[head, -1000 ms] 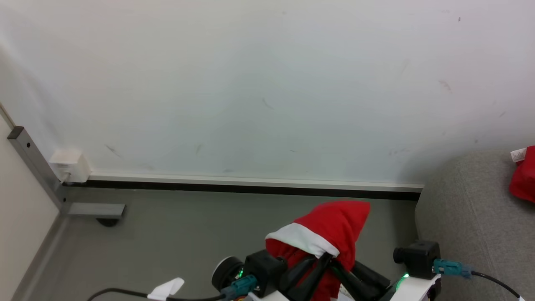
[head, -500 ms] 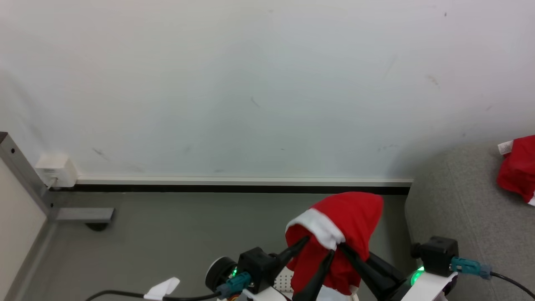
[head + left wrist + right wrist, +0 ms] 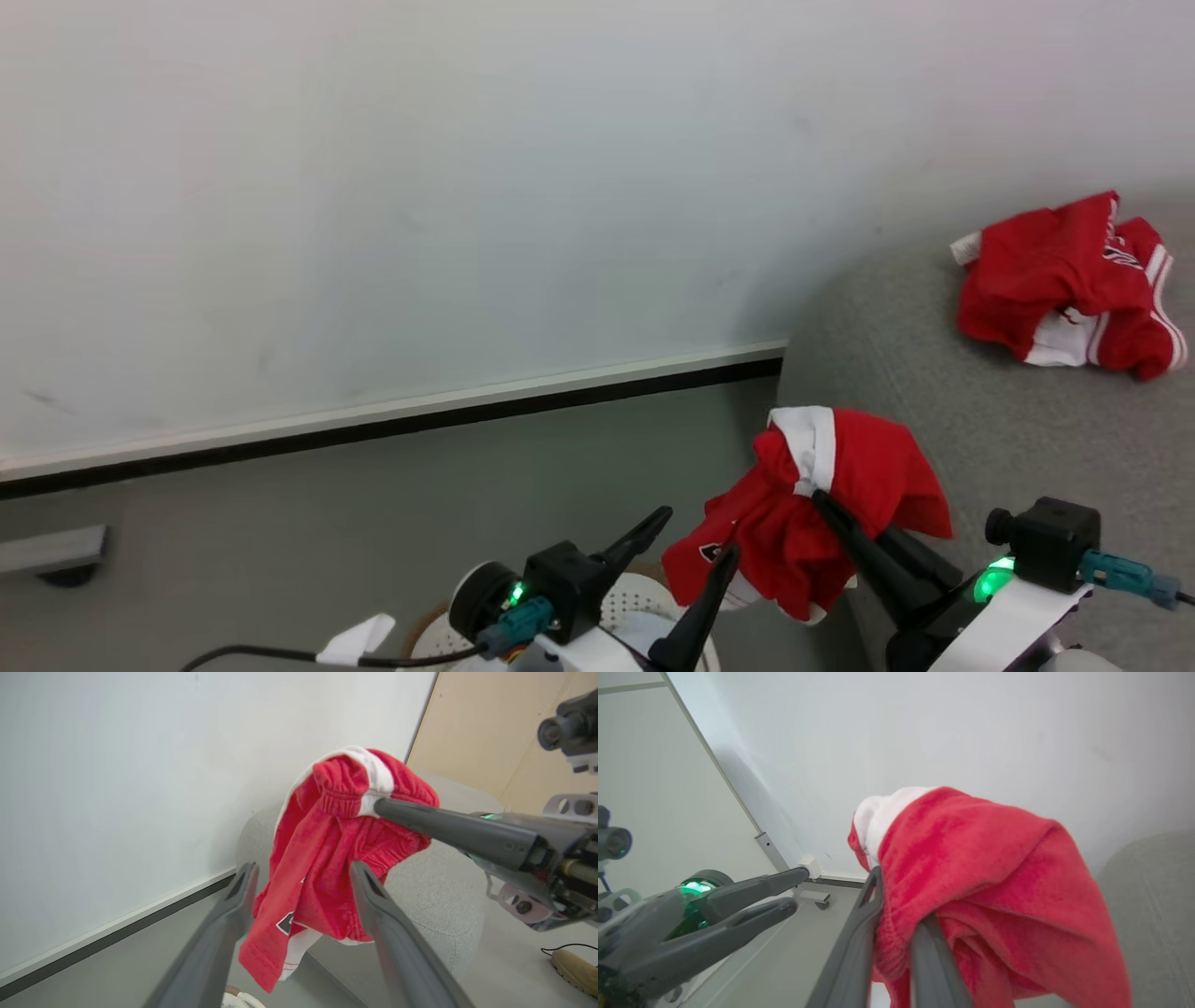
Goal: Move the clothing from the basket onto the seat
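Just off the rounded edge of the large grey coarse-woven upholstered seat point(image 3: 896, 373), on the robot's left of it, the bright red soft-fabric clothing point(image 3: 840, 485) hangs in the air, not resting on the seat.

From the head camera, the clothing overlaps that edge of the seat and the plain grey floor point(image 3: 373, 523). Farther back on the seat's top lies a second crumpled red garment with white stripes point(image 3: 1064, 280). Lower down, away from the seat, a piece of the oval white perforated plastic basket point(image 3: 635, 597) shows with its brown rim. The left wrist view adds the clothing's whole hang, with the seat behind it, a beige wall panel point(image 3: 476, 732) beyond the seat and a tan shoe point(image 3: 574, 963) on the floor beside it. The right wrist view adds the grip from close up.

A broad white gathered band crosses the top of the clothing. Below it the fabric falls in loose folds to a stitched hem, with a small dark-and-white patch low down.

The right end effector point(image 3: 901, 896) slants up beside the seat's edge, its two long dark fingers point(image 3: 859, 933) pressed together on the fabric at the white band, which drapes over one tip. The left end effector point(image 3: 303, 865) is on the side away from the seat, fingers spread wide. The clothing hangs between and beyond them, and I cannot tell whether they touch it.
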`<state>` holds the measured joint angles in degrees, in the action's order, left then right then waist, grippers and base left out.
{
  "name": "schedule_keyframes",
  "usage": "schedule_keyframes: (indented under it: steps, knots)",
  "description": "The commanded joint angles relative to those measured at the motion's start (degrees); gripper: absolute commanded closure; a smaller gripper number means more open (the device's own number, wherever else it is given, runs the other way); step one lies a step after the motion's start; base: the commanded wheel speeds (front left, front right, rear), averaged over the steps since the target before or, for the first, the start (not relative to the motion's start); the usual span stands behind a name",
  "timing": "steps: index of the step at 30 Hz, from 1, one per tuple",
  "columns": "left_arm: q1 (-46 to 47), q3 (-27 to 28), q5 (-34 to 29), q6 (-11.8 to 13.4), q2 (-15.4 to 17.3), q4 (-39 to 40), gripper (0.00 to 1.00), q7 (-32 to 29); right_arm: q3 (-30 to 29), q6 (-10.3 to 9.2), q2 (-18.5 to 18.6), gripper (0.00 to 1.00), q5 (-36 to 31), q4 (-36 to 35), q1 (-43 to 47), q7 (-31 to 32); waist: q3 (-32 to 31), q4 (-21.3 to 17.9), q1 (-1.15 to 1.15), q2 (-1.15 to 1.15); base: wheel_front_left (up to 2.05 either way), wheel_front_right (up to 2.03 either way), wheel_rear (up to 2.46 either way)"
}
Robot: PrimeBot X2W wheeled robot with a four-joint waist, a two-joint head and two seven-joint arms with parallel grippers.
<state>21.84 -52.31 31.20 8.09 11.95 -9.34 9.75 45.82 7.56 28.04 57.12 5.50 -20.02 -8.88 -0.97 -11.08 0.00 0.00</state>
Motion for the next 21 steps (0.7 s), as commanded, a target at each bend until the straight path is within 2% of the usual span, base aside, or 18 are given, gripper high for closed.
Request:
schedule_keyframes:
  steps: [1, 5, 11, 15, 21]
  knots:
    - [0.6, 0.1, -0.8, -0.2, 0.1, -0.2, 0.00, 0.6, -0.4, -0.15, 0.5, 1.00, -0.2, -0.4, -0.3, -0.4, 1.5, -3.4, 0.00, 0.00, 0.00, 0.00, 0.00]
    - [1.3, 0.0, -0.9, -0.2, -0.2, -0.8, 0.00, 1.0, -2.0, -0.15, 1.2, 1.00, -0.7, -1.0, 0.3, -1.0, 2.8, -6.7, 0.00, 0.00, 0.00, 0.00, 0.00]
    - [2.8, -0.6, -1.6, -0.4, -0.8, -1.9, 0.00, 1.3, -5.0, -0.15, 2.0, 1.00, -1.4, -1.4, 1.2, -1.6, 4.7, -8.6, 0.00, 0.00, 0.00, 0.00, 0.00]
    - [5.3, -0.9, -2.6, -0.9, -1.0, -2.4, 0.00, 1.0, -9.1, -0.15, 2.6, 1.00, -2.1, -1.7, -0.2, -2.6, 8.0, -8.0, 0.00, 0.00, 0.00, 0.00, 0.00]
    - [12.0, -0.7, -5.0, -1.9, -1.5, -2.9, 0.00, 0.9, -18.6, -0.15, 4.7, 1.00, -3.4, -0.2, -6.0, -3.0, 16.1, -4.4, 0.00, 0.00, 0.00, 0.00, 0.00]
